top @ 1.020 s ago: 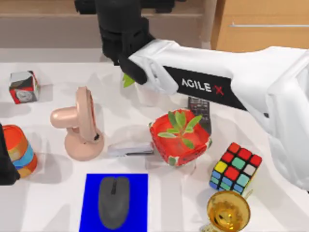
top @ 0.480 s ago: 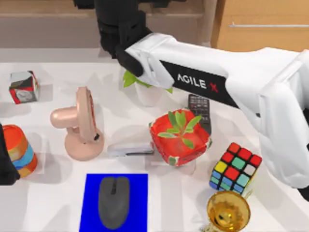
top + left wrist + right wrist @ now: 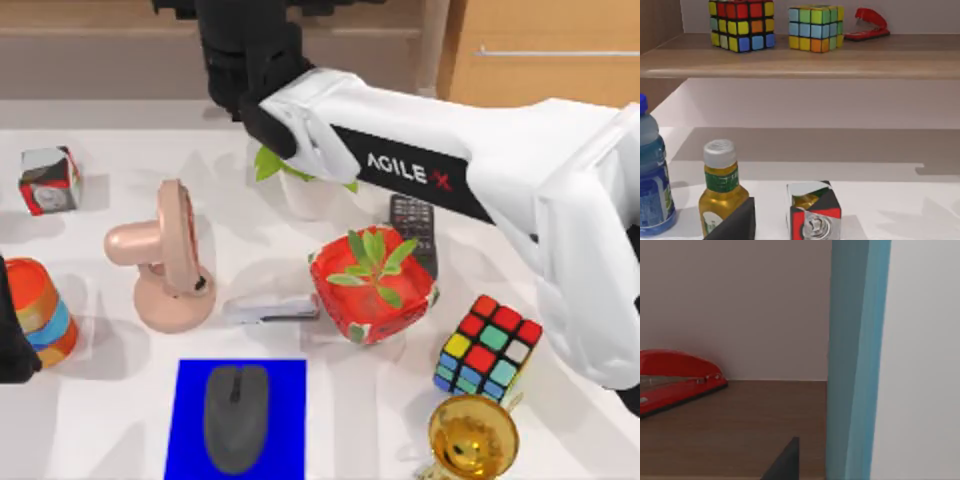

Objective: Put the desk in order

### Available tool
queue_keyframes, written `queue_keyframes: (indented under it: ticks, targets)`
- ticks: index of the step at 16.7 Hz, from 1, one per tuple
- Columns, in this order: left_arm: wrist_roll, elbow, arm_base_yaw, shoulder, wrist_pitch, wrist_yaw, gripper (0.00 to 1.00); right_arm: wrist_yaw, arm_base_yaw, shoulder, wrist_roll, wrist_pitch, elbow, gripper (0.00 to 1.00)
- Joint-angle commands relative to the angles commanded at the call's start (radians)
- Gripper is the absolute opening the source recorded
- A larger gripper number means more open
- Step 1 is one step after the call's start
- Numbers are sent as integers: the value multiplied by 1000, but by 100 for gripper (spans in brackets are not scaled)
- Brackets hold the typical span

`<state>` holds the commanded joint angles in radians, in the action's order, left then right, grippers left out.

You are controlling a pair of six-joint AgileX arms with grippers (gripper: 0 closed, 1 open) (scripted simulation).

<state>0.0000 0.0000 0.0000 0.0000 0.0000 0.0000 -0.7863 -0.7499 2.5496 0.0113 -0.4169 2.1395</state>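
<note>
from above, the desk [image 3: 100,400] fills my view, its white top running with its long axis left to right and the light-wood shelf and drawer parts along the far edge. at the far left edge my left gripper [image 3: 12,330] sits parked as a dark shape beside a striped orange and blue cup [image 3: 42,310]; i cannot tell whether its fingers are open or closed. behind the cup is a small red and white cube [image 3: 50,180], and the left wrist view shows that cube next to a yellow bottle [image 3: 722,192] and a blue bottle [image 3: 652,190]. moving right, a pink desk fan [image 3: 165,255] stands upright, with a grey mouse [image 3: 236,417] lying on a blue mat [image 3: 190,400] nearer me and a grey stapler [image 3: 270,308] just beside the fan. the red plant pot [image 3: 372,290] comes next, with a remote [image 3: 413,228] behind it. my right arm reaches across to the shelf, over a white potted plant [image 3: 300,180]; my right gripper [image 3: 250,50] is up at the shelf, and i cannot tell its finger state. its wrist view shows a red stapler [image 3: 675,377] on the wood shelf. at the right are a puzzle cube [image 3: 488,350] and a gold bell [image 3: 472,437].
</note>
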Motion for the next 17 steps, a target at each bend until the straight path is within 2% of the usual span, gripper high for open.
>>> queue_keyframes:
  ticks: [7, 17]
  targets:
    - [0, 0, 0, 0, 0, 0, 100, 0, 0, 0, 0, 0, 0, 2]
    - [0, 0, 0, 0, 0, 0, 100, 0, -5, -3, -2, 0, -3, 0]
